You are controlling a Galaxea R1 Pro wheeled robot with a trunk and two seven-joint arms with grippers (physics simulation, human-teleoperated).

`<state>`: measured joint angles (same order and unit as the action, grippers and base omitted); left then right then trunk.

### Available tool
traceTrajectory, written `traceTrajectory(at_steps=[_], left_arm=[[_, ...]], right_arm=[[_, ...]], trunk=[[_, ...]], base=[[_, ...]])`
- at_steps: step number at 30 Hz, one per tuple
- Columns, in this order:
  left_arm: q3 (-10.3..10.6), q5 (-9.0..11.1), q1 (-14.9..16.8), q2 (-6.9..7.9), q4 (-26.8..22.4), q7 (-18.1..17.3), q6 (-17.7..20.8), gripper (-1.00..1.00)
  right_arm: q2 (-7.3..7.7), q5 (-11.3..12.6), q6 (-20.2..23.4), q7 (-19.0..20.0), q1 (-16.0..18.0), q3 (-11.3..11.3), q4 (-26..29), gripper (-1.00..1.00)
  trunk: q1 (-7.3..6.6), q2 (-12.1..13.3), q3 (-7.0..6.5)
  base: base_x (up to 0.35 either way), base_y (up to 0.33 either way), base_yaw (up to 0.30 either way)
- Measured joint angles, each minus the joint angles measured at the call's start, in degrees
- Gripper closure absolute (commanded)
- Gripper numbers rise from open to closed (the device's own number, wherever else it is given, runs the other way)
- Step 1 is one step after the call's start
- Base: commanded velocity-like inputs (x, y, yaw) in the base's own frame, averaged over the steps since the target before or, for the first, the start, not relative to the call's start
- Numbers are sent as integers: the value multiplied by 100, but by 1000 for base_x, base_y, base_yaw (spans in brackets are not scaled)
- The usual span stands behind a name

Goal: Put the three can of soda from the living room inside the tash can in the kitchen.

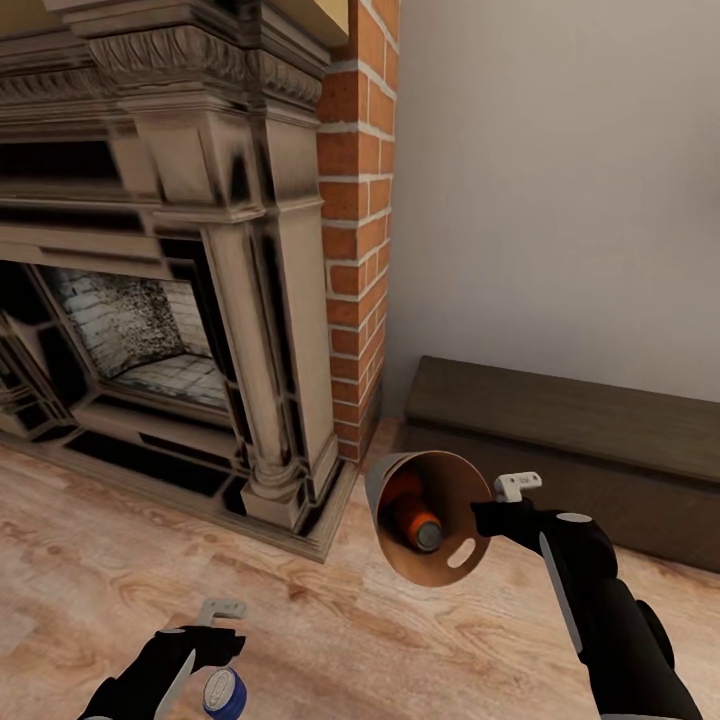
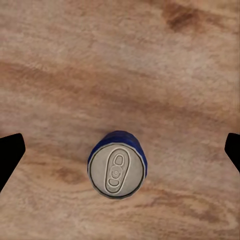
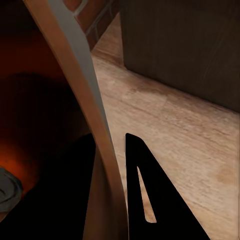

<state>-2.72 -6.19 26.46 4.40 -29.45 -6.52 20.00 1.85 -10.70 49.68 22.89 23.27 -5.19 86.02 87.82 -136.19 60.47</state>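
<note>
Your fireplace (image 1: 170, 300) sits at 11 o'clock, a low bench (image 1: 570, 440) at 1 o'clock along the wall. The bin (image 1: 425, 515) hangs tipped at 12, just right of the fireplace base, one can (image 1: 415, 520) inside. Another can (image 1: 222, 692) stands at 10 o'clock on the floor (image 1: 400, 640).

Wooden floor (image 1: 100, 560) under fireplace base (image 1: 200, 480)

Floor (image 1: 120, 580) is light wood planks, grainy, soft sheen. The blue can (image 2: 117, 167) has a dull silver metal top, painted sides. Trash can (image 1: 425, 515) looks like grey metal outside, matt brown-orange inside, with an orange can (image 1: 410, 515) in it. Fireplace surround (image 1: 230, 250) is worn, carved stone-looking stuff next to rough red brick (image 1: 355, 200). Wall (image 1: 560, 180) is flat matt paint.
</note>
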Motion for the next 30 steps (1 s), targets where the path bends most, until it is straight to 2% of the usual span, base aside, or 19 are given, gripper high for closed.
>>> traceTrajectory(at_steps=[14,24,30], left_arm=[[0,-14,0,-17,0,1,-3,-100],[38,-44,0,-33,0,1,-22,-100],[53,-55,0,-43,0,2,-22,-100]], right_arm=[[3,-8,-6,-1,-1,31,5,100],[2,-21,-4,-3,11,21,20,100],[32,-38,737,-11,172,93,402,100]], trunk=[[307,-560,251],[308,-561,251],[307,-561,251]], base=[[0,0,0],[0,0,0],[0,0,0]])
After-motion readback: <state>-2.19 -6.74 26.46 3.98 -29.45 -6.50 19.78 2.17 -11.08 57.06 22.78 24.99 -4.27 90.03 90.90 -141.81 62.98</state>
